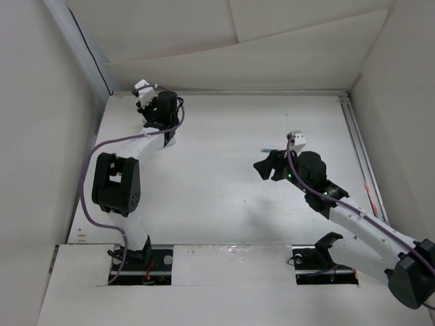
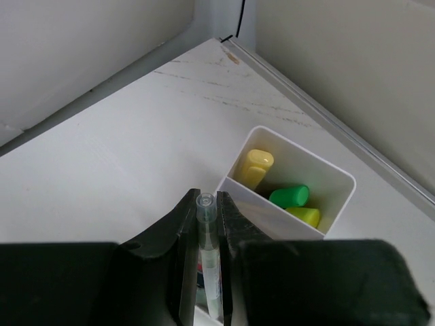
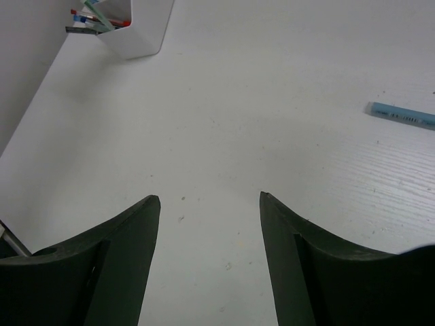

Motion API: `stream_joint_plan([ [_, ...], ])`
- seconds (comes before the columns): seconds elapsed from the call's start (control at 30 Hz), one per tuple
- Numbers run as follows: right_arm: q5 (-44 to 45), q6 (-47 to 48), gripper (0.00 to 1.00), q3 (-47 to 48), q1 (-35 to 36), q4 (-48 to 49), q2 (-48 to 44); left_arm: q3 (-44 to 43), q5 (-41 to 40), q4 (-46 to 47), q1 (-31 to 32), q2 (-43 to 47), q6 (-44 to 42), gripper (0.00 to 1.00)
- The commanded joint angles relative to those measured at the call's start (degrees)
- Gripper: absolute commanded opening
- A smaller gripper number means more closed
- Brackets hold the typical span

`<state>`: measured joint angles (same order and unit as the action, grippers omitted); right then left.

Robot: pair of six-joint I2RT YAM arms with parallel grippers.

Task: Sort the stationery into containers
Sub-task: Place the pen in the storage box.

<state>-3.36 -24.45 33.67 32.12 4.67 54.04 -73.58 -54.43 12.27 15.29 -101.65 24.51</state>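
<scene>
My left gripper point(image 2: 206, 204) is shut on a clear grey pen point(image 2: 206, 234), held upright over the white three-compartment box point(image 2: 340, 175). Its end compartment holds yellow pieces point(image 2: 256, 167) and a green piece point(image 2: 289, 196). Red and blue pens show faintly below the jaws. In the top view the left gripper point(image 1: 149, 117) is at the far left corner and hides the box. My right gripper point(image 3: 209, 198) is open and empty above bare table, also seen in the top view point(image 1: 266, 168). A teal-blue pencil point(image 3: 402, 115) lies to its right, beyond the gripper in the top view point(image 1: 266, 149).
In the right wrist view the box point(image 3: 139, 30) stands far off at the upper left with pens point(image 3: 95, 17) sticking out. White walls enclose the table. A metal rail point(image 1: 360, 149) runs along the right edge, with a thin red streak point(image 1: 372, 197) beside it.
</scene>
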Motion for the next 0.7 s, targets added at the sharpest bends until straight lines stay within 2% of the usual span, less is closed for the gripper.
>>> stream_joint_plan([
  [0.0, -0.25, -0.43, 0.66, 0.52, -0.57, 2.10, -0.25, -4.63, -2.52, 3.55, -0.08, -1.36, -3.68, 0.00],
  [0.23, 0.37, -0.43, 0.66, 0.52, -0.57, 2.10, 1.50, -6.75, -2.52, 2.76, -0.08, -3.82, -3.69, 0.00],
  [0.27, 0.89, -0.43, 0.68, 0.52, -0.57, 2.10, 1.51, -6.75, -2.52, 2.76, -0.08, -4.35, -3.68, 0.05],
  [0.3, 0.89, -0.43, 0.68, 0.52, -0.57, 2.10, 1.51, -6.75, -2.52, 2.76, -0.08, -4.35, -3.68, 0.05],
  [0.43, 1.51, -0.43, 0.72, 0.52, -1.09, 2.10, 2.82, -6.75, -2.00, 1.53, -0.08, -3.83, -2.89, 0.21],
  [0.47, 2.21, -0.95, 0.76, 0.52, -1.09, 2.10, 2.82, -6.75, -1.99, 2.05, -0.08, -3.82, -2.89, 0.28],
  [0.6, 3.62, -1.56, 0.80, 0.52, -1.80, 2.10, 4.58, -6.75, -0.24, 1.44, -0.08, -1.55, -2.28, 0.38],
  [0.67, 4.40, -1.57, 0.80, 0.52, -2.93, 1.49, 4.58, -6.75, 1.08, 1.44, -0.08, 0.21, -1.67, 0.40],
])
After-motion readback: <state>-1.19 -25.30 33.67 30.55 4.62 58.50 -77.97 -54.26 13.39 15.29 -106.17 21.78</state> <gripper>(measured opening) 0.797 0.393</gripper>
